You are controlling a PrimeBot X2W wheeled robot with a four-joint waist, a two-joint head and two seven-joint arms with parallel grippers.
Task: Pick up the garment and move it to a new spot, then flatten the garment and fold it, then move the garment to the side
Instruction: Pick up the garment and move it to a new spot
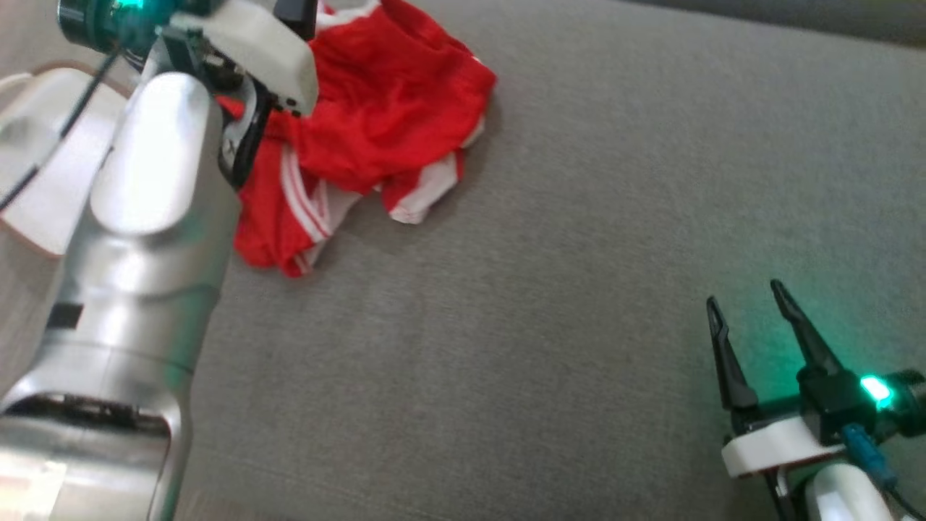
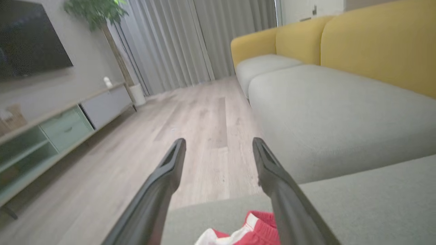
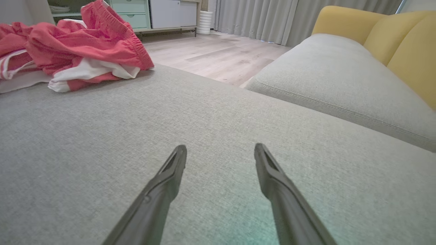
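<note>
The garment, red shorts with white stripes, lies crumpled on the grey sofa cushion at the upper left of the head view. My left arm reaches over its left part, wrist above the cloth. In the left wrist view my left gripper is open and empty; a bit of the garment shows below its fingers, near the cushion's edge. My right gripper stands open and empty at the lower right, well apart from the garment, low over bare cushion.
A second grey seat cushion with yellow backrests lies beyond. Wooden floor runs past the sofa's edge to a low cabinet, a plant and curtains. A pale object sits at the head view's left edge.
</note>
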